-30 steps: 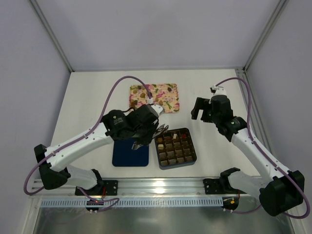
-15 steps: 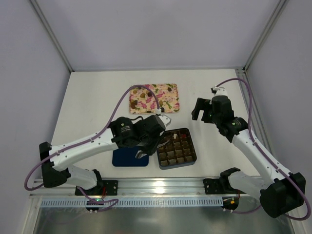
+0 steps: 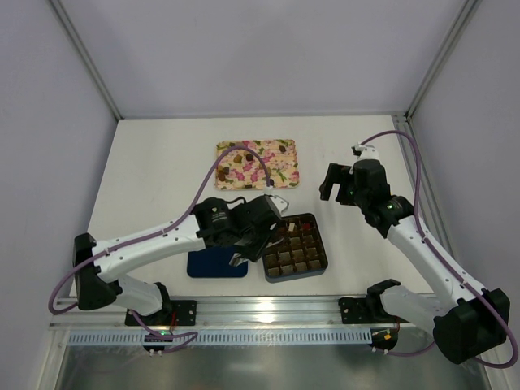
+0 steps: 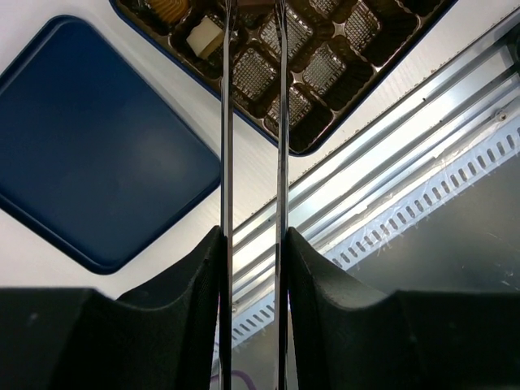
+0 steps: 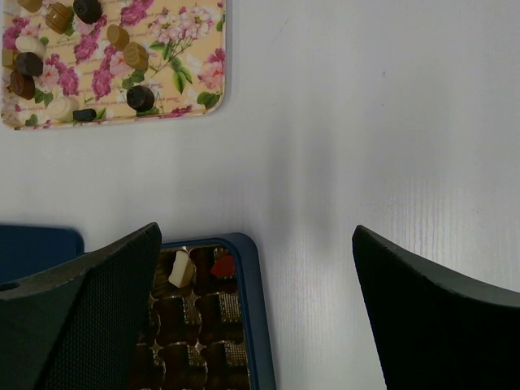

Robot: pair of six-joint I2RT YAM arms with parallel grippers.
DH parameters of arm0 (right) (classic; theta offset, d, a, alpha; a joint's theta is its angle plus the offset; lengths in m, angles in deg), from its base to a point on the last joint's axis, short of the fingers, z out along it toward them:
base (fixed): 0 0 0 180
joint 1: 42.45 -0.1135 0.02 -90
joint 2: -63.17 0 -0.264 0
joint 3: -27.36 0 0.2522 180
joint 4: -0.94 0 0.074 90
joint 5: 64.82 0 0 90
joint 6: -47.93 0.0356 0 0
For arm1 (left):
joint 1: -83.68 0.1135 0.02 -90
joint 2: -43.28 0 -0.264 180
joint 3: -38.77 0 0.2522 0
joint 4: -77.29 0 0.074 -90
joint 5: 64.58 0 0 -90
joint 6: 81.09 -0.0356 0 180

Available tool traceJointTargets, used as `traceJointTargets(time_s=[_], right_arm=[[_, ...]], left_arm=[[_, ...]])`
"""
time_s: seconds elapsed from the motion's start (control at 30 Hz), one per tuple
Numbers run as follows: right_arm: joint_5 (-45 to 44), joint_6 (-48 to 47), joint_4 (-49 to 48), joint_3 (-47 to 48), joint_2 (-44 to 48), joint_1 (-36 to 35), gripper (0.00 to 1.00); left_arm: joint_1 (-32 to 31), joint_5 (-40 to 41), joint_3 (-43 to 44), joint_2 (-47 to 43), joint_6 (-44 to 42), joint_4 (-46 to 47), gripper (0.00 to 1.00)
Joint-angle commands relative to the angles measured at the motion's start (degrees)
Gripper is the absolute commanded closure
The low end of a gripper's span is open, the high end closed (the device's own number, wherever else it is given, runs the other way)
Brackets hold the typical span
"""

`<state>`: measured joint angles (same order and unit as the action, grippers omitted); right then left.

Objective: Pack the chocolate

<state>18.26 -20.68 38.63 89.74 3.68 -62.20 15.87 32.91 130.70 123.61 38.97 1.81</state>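
Several chocolate pieces (image 3: 237,160) lie on the floral tray (image 3: 276,172) at the back; they also show in the right wrist view (image 5: 140,97). The dark box with cells (image 3: 295,278) holds several pieces, among them a whitish one (image 5: 180,270) and a red one (image 5: 223,266). My left gripper (image 3: 273,234) is over the box's left side. Its thin metal blades (image 4: 226,97) stand close together, with nothing pinched between the tips. My right gripper (image 3: 331,183) hangs open and empty above the table, right of the tray.
A dark blue lid (image 3: 213,262) lies flat left of the box and shows in the left wrist view (image 4: 89,146). A metal rail (image 3: 268,309) runs along the near edge. Frame posts stand at the back corners.
My left gripper has moved a little lower and toward the near side, still over the box's left side. The right arm has not moved.
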Motion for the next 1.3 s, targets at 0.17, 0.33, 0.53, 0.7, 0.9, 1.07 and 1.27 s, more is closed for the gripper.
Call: traceJointTargets(time_s=[0.17,0.33,0.53,0.7,0.9,1.07,1.27], right_arm=[[-0.8,0.3,-1.0,0.2,1.5,0.1,0.0],[-0.6,0.3,-1.0,0.2,1.5,0.1,0.0],[-0.1,-0.1,-1.0,0.8,1.6,0.1,0.0],[1.9,-0.5,-1.1,0.8,1.4,0.1,0.0],[3.9,-0.8,-2.4,0.4,0.2,0.1,0.0],[6.2,-1.0,-3.4,0.8,-1.3,0.1,0.0],[9.4,-0.9,-4.6,0.3,-1.9,0.1,0.0]], left_arm=[[-0.3,1.3,-0.2,0.3,0.5,3.1,0.62],[-0.3,2.2,1.3,0.0,0.3,2.7,0.61],[0.2,6.6,6.4,-0.8,-0.2,1.6,0.59],[7.3,8.5,11.5,1.0,-1.1,0.3,0.58],[18.3,13.2,16.0,7.1,-3.3,-0.2,0.58],[27.3,14.0,16.3,14.3,-4.4,3.0,0.58],[33.3,14.3,18.6,21.5,-5.4,6.0,0.59]])
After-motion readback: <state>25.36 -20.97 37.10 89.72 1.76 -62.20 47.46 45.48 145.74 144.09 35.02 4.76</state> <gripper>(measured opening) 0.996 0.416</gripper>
